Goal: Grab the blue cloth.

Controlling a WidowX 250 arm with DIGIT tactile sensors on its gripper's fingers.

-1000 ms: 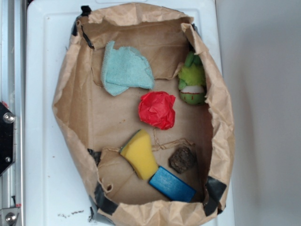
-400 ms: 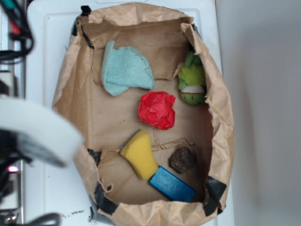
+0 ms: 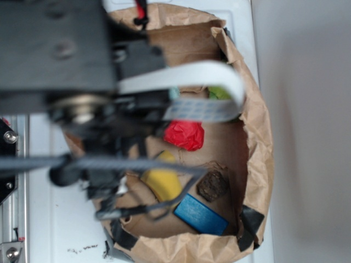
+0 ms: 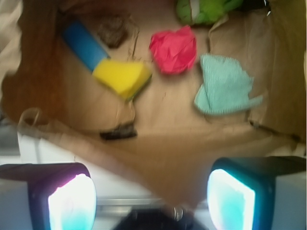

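Observation:
The blue cloth (image 4: 223,86), pale teal and rumpled, lies on the floor of the brown paper bag (image 4: 144,158), right of centre in the wrist view. My gripper (image 4: 152,197) hovers over the bag's near wall, well short of the cloth. It is open, with its two fingertips (image 4: 72,201) wide apart and nothing between them. In the exterior view my blurred arm (image 3: 82,104) covers the bag's upper left and hides the cloth.
A red paper wad (image 4: 173,49) lies just left of the cloth. In the bag too are a yellow sponge (image 4: 122,76), a deep-blue block (image 4: 84,44), a brown lump (image 4: 112,28) and a green toy (image 4: 201,10). The bag's crumpled walls (image 3: 258,137) stand high all round.
My arm has swung in from the left and now hangs over the bag's upper left, hiding the cloth in the exterior view. The objects in the bag have not moved.

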